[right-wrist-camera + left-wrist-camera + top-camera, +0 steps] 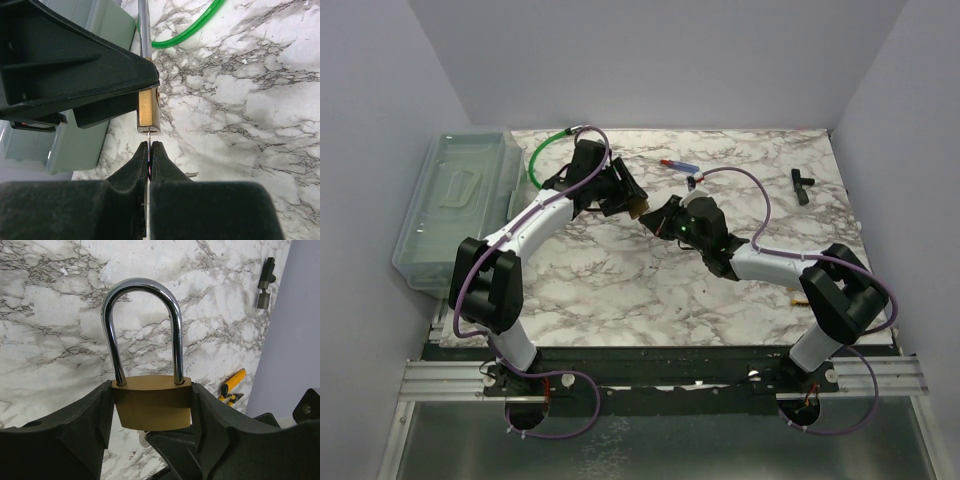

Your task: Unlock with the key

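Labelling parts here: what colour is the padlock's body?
The padlock body is brass gold, under a silvery shackle; it shows best in the left wrist view.

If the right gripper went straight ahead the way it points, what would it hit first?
The underside of the padlock; the key in the right gripper seems to touch it, depth unclear.

The padlock (152,402) has a brass body, dull and finely brushed; its shackle (142,286) is polished metal, mirror-bright. The key (149,135) shows as a thin bare metal blade. The left gripper (152,412) and right gripper (150,149) are matt black plastic, slightly grainy. The table (50,340) looks like smooth marble with a low sheen. The bin (460,200) is translucent plastic, the tube (190,30) glossy green.
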